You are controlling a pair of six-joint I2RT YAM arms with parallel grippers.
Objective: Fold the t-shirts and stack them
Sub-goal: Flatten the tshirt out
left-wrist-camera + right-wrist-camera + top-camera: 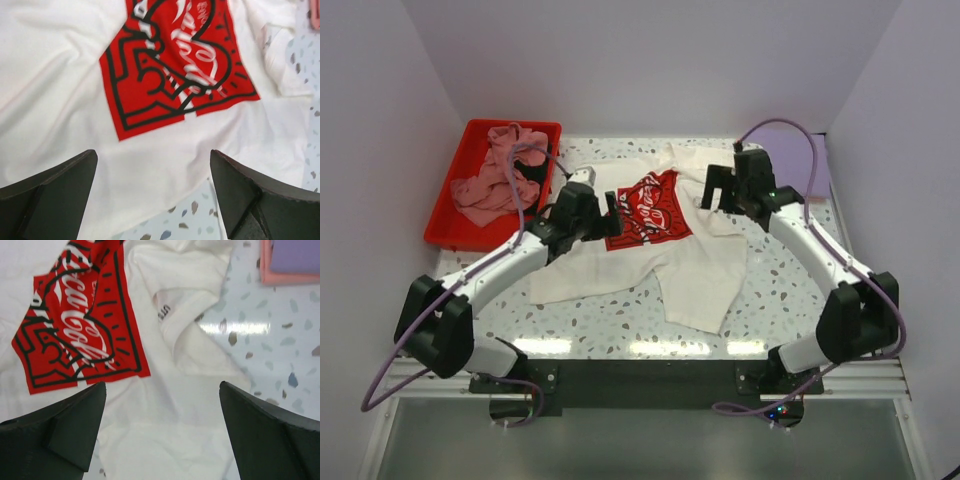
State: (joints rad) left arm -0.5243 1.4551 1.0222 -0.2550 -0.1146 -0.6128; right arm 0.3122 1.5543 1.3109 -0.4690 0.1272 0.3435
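Note:
The white t-shirt (695,270) with the red square Coca-Cola print (648,207) lies spread and rumpled on the speckled table. My left gripper (613,215) hovers open over its left part; the left wrist view shows the print (175,65) ahead of the open gripper (153,155) and the shirt's edge below. My right gripper (712,190) hovers open over the shirt's right shoulder; in the right wrist view the gripper (162,385) is above white cloth beside the collar (167,315). Dusty-pink shirts (485,190) lie bunched in the red tray. A folded lavender shirt (297,255) rests on a salmon-pink one (267,272).
The red plastic tray (460,150) stands at the back left, with a dark piece among the pink cloth. The folded lavender stack (817,170) is at the back right, partly behind my right arm. White walls close in the table on three sides.

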